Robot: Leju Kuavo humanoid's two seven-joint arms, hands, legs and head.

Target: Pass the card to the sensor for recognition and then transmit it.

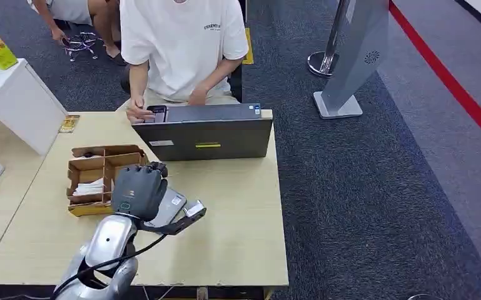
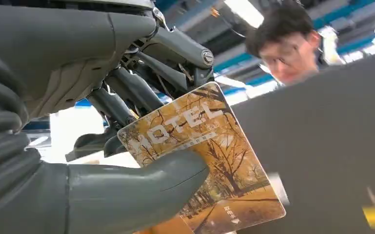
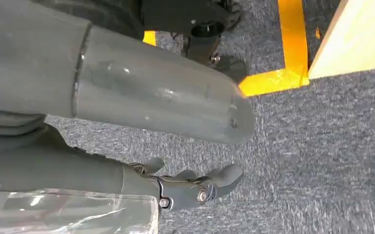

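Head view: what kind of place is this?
Probably a mocked-up hotel check-in desk in an exhibition or lab hall: the left hand holds a card printed "HOTEL", a person sits behind the table, a stanchion stands on carpet.

The robot is showing a silver metal left arm (image 1: 109, 240) with a black cable (image 1: 109, 261) running along it, a dark grey ribbed left hand (image 1: 139, 190), and a smooth grey right hand (image 3: 166, 112) with small screws.
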